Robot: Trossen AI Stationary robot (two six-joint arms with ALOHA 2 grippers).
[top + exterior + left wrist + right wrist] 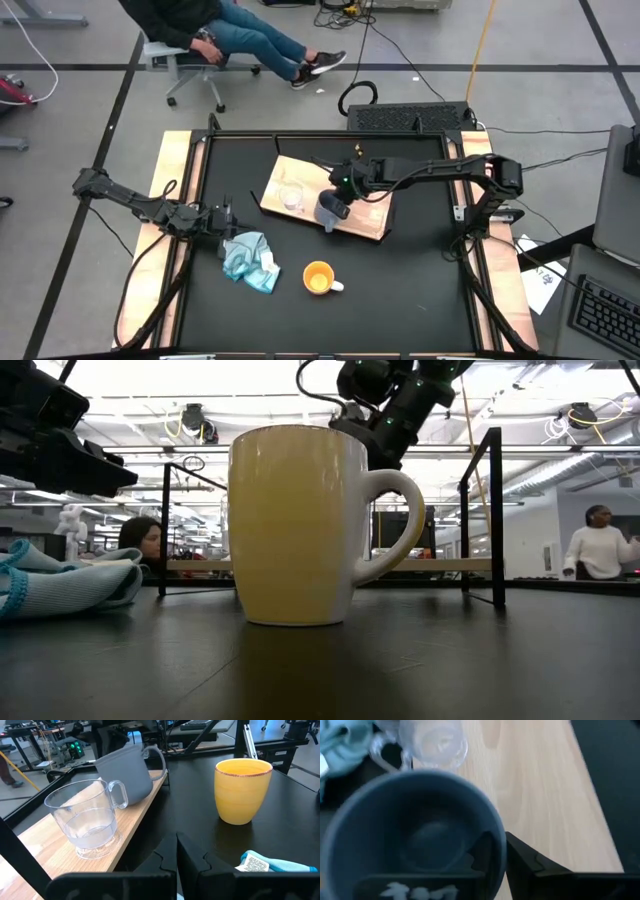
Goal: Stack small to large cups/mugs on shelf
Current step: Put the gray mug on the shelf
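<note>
Three vessels are in view. The small clear glass cup (291, 195) stands upright on the flat, pale-grained wooden board (372, 222), toward its end away from the right gripper (336, 205). That gripper reaches over the board's near edge with its fingers clamped on the rim of the grey-blue handled mug (330, 208): in the right wrist view one finger (485, 857) sits inside the wall and the other (525, 857) outside. The mug (125, 770) is tilted at the board's edge, just beside the glass cup (87, 817) but apart from it. Beyond the gripper, past the mug, bare wood (540, 785) stretches open.

The orange ceramic mug with a white handle (319, 278) stands upright on the black tabletop (410, 290), off the board and well apart from the right gripper, with bare table all round it. The left gripper (222, 218) hovers above the table with its fingers together, holding nothing, a crumpled light blue cloth (248, 258) just beside it.
</note>
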